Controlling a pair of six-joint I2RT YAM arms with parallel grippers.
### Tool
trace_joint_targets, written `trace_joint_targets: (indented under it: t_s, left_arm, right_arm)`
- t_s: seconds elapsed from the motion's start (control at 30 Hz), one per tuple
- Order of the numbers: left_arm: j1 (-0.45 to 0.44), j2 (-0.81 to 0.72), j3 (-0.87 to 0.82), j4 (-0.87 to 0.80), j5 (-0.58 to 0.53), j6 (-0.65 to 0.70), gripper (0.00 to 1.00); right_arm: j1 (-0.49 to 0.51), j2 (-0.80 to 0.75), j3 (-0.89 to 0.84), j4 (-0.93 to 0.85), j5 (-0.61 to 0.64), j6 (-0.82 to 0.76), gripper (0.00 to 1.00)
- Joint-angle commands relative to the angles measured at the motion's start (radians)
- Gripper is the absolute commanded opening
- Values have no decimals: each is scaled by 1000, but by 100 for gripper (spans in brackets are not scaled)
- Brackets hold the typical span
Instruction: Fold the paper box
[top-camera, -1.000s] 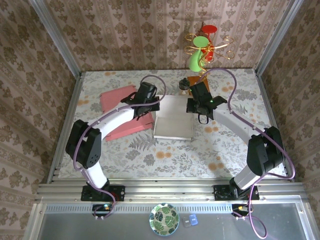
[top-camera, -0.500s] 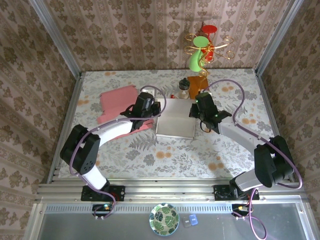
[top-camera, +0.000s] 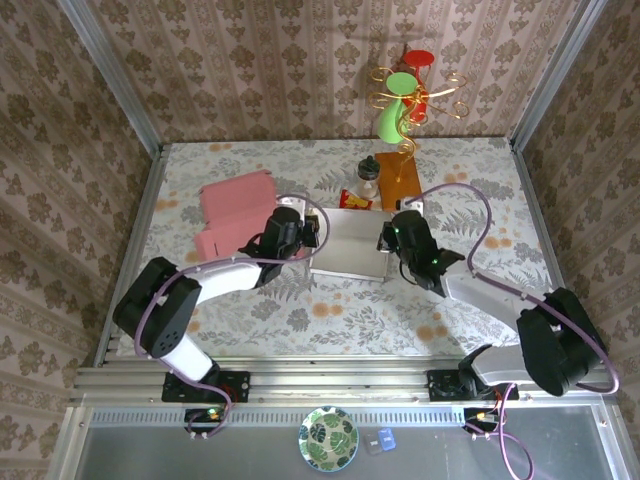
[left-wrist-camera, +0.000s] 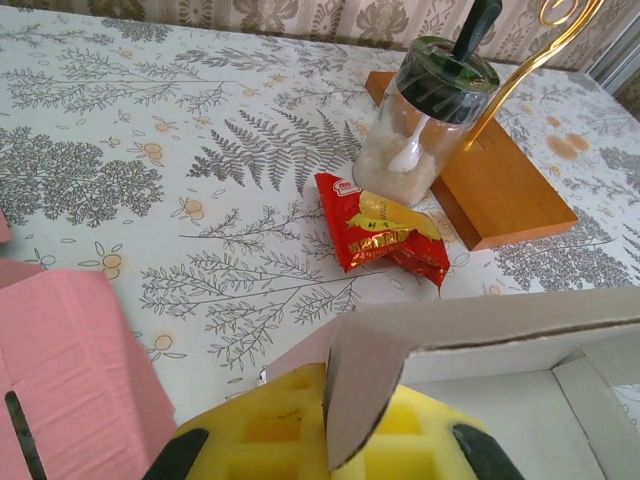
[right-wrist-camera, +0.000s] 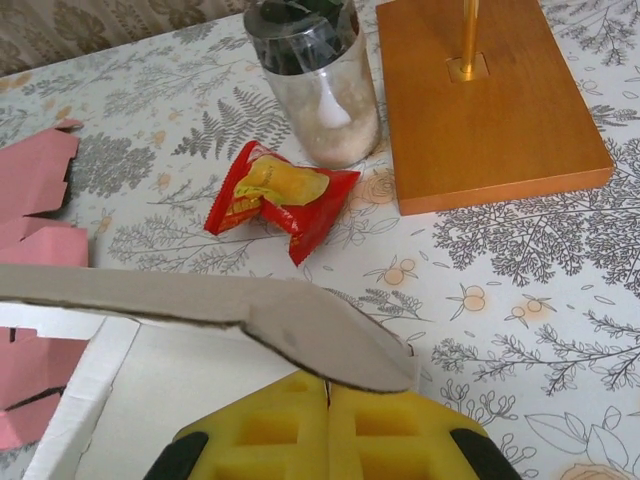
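**Pincer state**
- Left pincer (left-wrist-camera: 335, 430): closed. Its yellow pads (left-wrist-camera: 260, 440) clamp an upright grey-brown flap at the left end of the box (left-wrist-camera: 480, 330).
- Right pincer (right-wrist-camera: 328, 425): closed. Its pads meet on the lower edge of a curved flap at the right end of the box.

**Box position**
- The box sits mid-surface between the two pincers, with its white inner face up and its walls partly raised.
- Flat pink card (top-camera: 235, 205) lies just to the left of it, partly under the left arm.

**Surface**
- The surface (top-camera: 330, 310) carries a grey fern and orange flower print.
- A red snack packet (right-wrist-camera: 280, 195) lies behind the box, just in front of a clear jar (right-wrist-camera: 315, 85).
- The jar holds white grains and a white spoon, and has a dark lid.
- An orange wooden base (right-wrist-camera: 485, 100) stands just beside the jar. It carries a gilt wire stand (top-camera: 415, 95) with green and red pieces.

**Room**
- Brown patterned wallpaper (top-camera: 250, 60) covers three sides.
- Aluminium rails (top-camera: 340, 385) run along the near edge.
- A green-patterned bowl (top-camera: 328, 438) rests on the grey ledge below the rails.

**View differences**
- Top view: both arms bend inward to the box.
- Left wrist view: a white inner corner of the box, with a pinkish face beside the clamped flap.
- Right wrist view: the white inner wall and floor of the box, and the gilt post seated in a square socket in the base.
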Motion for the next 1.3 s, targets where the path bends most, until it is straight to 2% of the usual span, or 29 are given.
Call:
trace_joint_targets:
  t_s: [0.0,0.1,0.27,0.43,0.7,0.83,0.9,0.97,1.07,1.27]
  left_arm:
    - [-50,-21,-73,165,27,33,0]
    - [-63,-21,-121,214,12,23,0]
    - [-80,-25,-151,224,5,8,0]
    - [-89,-39,-189,226,-12,0,0]
    - [-107,-51,-214,212,-37,3,0]
    - [-116,-61,-216,197,-63,23,0]
    - [-120,-65,-210,186,-70,31,0]
    - [-122,-67,-205,180,-76,35,0]
    - [-125,-66,-201,179,-83,36,0]
    - [-130,-61,-186,172,-87,47,0]
  right_arm:
    - [68,-40,-49,101,63,-53,0]
    - [107,-59,-74,96,102,-76,1]
    - [142,-60,-67,6,112,-66,11]
    - [156,-97,-57,-92,131,-32,14]
    - [156,-129,-27,-198,18,14,20]
    - [156,-132,48,-314,-58,35,38]
    - [155,-146,87,-396,-81,75,56]
    - [149,-162,126,-463,-126,102,67]
    - [134,-177,177,-545,-221,147,76]
    - [88,-184,269,-685,-363,229,85]
